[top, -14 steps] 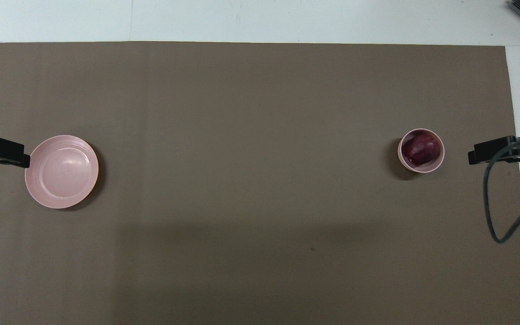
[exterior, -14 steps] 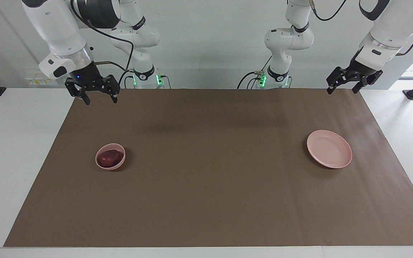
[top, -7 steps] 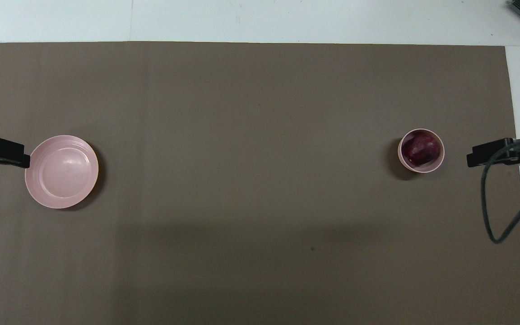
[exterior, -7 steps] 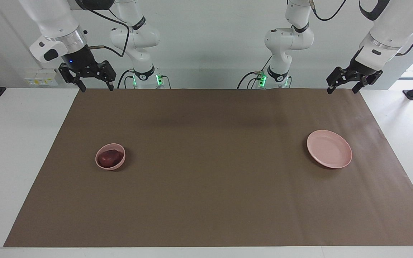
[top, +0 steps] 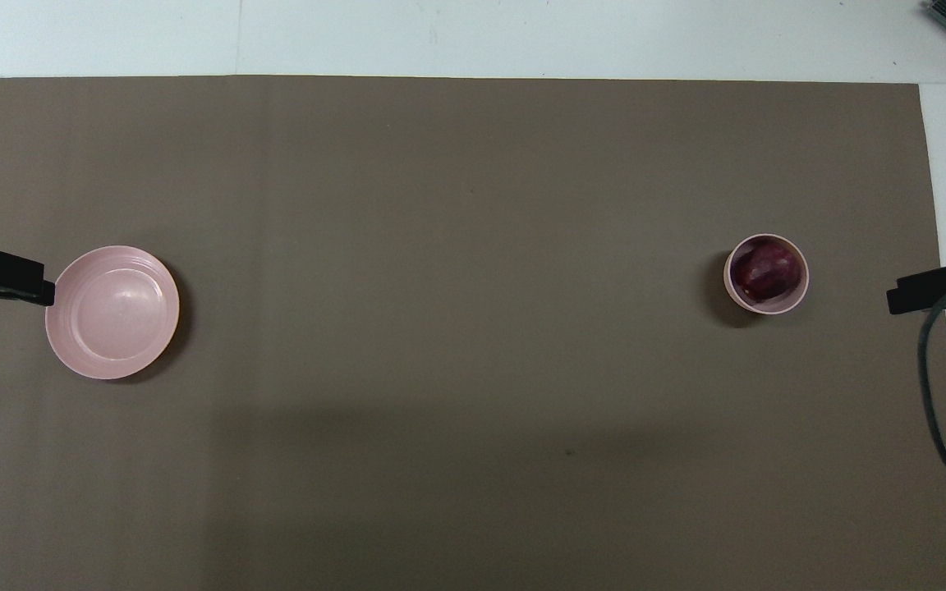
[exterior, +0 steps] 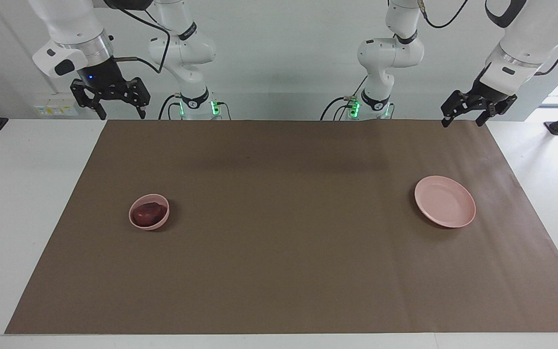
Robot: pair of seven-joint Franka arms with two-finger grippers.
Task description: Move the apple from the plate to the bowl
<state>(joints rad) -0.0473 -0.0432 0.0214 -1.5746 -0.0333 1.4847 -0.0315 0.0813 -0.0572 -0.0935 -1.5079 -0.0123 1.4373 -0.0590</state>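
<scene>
On my facing view:
Change since a second ago: my right gripper (exterior: 119,114) has risen and pulled back toward its own end of the table; it now hangs at the corner of the brown mat (exterior: 279,271) nearest the robots, where before it was lower and over the mat itself. Left gripper (exterior: 463,118), bowl and plate sit as they did.
Right claw: spread, holding nothing.
Left claw: spread, holding nothing, hanging over the mat's edge nearest the robots at the left arm's end; that arm waits.
Bowl (exterior: 136,224): toward the right arm's end of the mat, upright, with the apple (exterior: 148,212) resting inside it.
Plate (exterior: 445,220): toward the left arm's end, well apart from the bowl, nothing on it.

On my overhead view:
Change: the right gripper (top: 929,291) has slid outward to the mat's (top: 473,492) border.
Bowl (top: 801,295): dark red apple (top: 764,271) fills most of its hollow.
Plate (top: 112,312): bare pink surface; the left gripper's tip (top: 5,277) shows just beside its rim.
</scene>
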